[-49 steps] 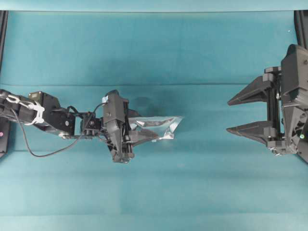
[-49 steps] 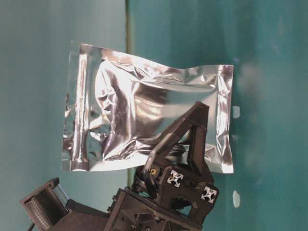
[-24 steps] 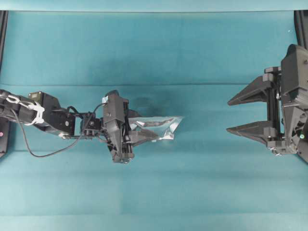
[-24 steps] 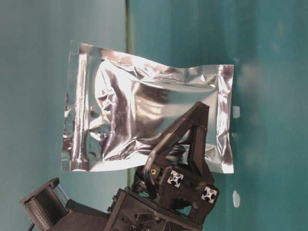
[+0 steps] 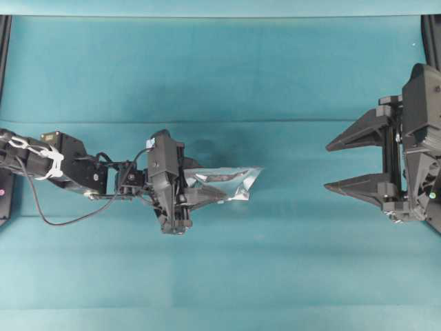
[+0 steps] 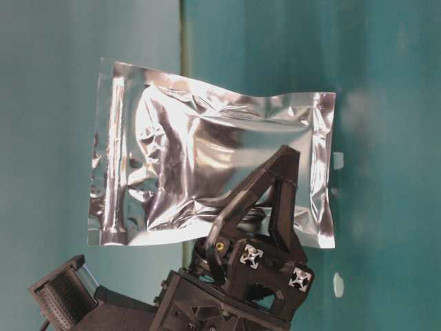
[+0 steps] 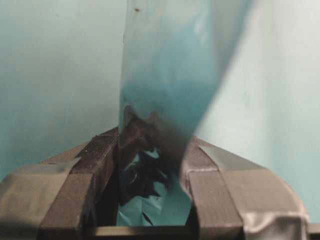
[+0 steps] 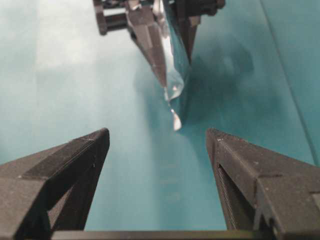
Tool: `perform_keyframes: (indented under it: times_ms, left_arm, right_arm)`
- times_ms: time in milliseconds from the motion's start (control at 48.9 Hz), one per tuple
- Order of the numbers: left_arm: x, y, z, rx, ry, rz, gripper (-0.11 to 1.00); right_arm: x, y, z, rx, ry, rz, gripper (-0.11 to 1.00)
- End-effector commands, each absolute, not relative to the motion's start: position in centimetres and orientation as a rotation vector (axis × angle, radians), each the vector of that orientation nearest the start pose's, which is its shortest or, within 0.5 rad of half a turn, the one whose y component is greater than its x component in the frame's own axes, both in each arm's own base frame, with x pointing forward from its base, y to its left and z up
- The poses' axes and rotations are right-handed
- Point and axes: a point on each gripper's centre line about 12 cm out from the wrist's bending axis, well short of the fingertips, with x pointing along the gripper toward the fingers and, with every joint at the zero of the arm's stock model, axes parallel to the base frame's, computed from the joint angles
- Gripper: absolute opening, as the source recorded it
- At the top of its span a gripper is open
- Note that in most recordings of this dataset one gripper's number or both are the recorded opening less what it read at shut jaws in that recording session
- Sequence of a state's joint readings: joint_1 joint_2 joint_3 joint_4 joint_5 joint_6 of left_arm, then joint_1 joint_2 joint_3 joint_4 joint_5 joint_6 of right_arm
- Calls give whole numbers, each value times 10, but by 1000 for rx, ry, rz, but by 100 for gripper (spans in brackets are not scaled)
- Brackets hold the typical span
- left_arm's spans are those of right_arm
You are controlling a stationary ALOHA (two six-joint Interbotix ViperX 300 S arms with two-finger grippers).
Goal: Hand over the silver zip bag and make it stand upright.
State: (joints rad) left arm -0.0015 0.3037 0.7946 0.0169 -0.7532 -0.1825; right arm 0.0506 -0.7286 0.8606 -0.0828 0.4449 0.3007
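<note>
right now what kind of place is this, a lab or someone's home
Most likely a robot lab bench, not a home. Plain teal cloth covers the whole work surface, two black arms face each other across it, and the only item is a silver zip bag gripped by the left end effector opposite the open right end effector.

Teal cloth-covered table [image 5: 220, 76], dark frame rails [image 5: 4, 41] at both edges

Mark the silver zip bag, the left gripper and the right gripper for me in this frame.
silver zip bag [image 6: 207, 172], table-level view, on its crinkled reflective centre.
left gripper [image 5: 207, 195], overhead view, between the fingertips clamped on the bag.
right gripper [image 5: 328, 166], overhead view, in the open gap between its spread fingertips.
</note>
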Motion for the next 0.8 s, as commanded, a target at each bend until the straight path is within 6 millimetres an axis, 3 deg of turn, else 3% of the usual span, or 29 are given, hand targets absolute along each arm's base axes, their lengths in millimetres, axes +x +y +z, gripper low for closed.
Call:
perform_keyframes:
  times_ms: [0,778]
  left_arm:
    - [396,-7,93,-169,331,2,29]
    - [396,-9,92,-170,332,-2,29]
  right_arm:
    - [242,8,291,206,554,-50,85]
    - [242,9,291,210,555,-46,85]
